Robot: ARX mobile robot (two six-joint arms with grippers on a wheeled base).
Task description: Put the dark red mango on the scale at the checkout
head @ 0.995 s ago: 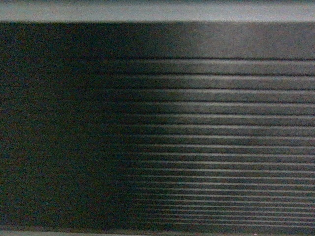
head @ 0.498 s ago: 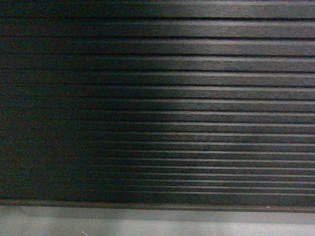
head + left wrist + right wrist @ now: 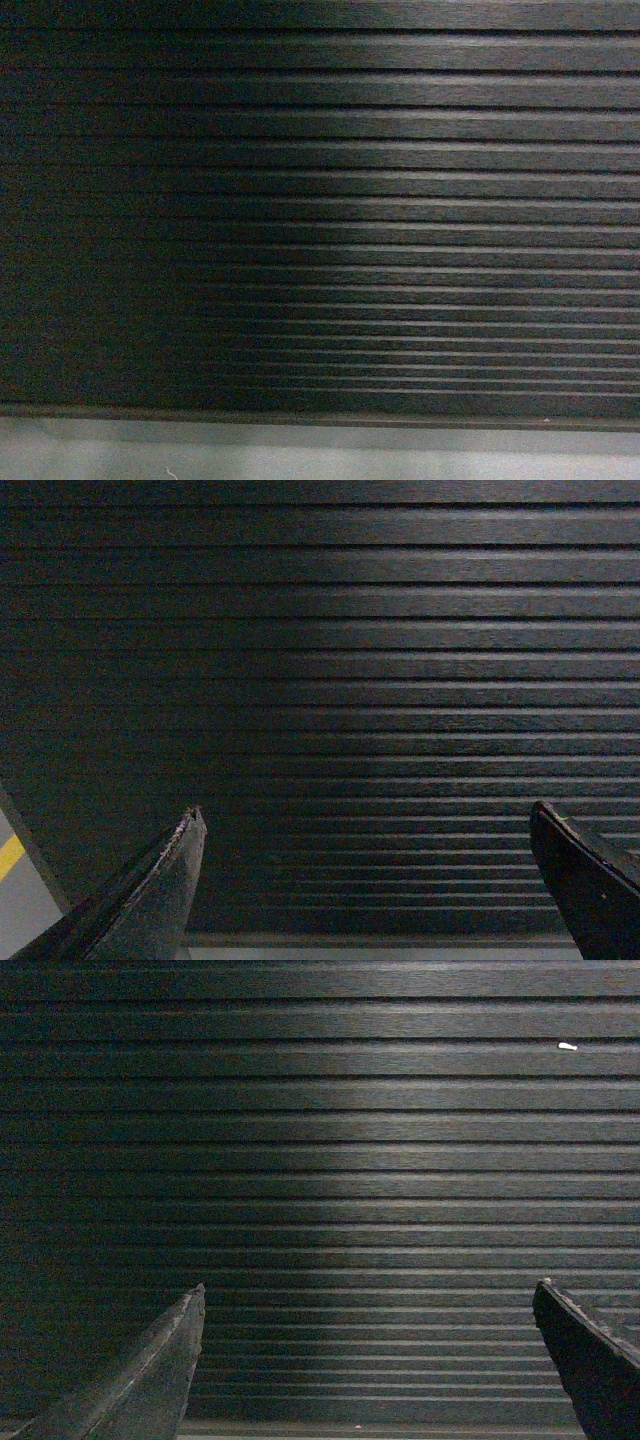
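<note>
In the head view, the ribbed black front panel of the checkout (image 3: 320,200) fills nearly the whole picture, and a strip of pale floor (image 3: 320,455) shows below its bottom edge. Neither the dark red mango nor the scale appears here, and no tool is in sight.

In the left wrist view, the left tool (image 3: 375,880) points straight at the same ribbed panel, its two fingers standing wide apart with nothing between them. A bit of grey floor with a yellow line (image 3: 10,855) shows at the panel's lower left corner.

In the right wrist view, the right tool (image 3: 375,1360) faces the panel likewise, fingers spread apart and empty. A small white speck (image 3: 567,1046) sits high on the panel to the right.

The mango is not visible in any view, so which arm lies nearer to it cannot be told. Judging from the panel's position, the table top, and whatever stands on it, lies above the panel, out of frame; both tools sit low against the front.
</note>
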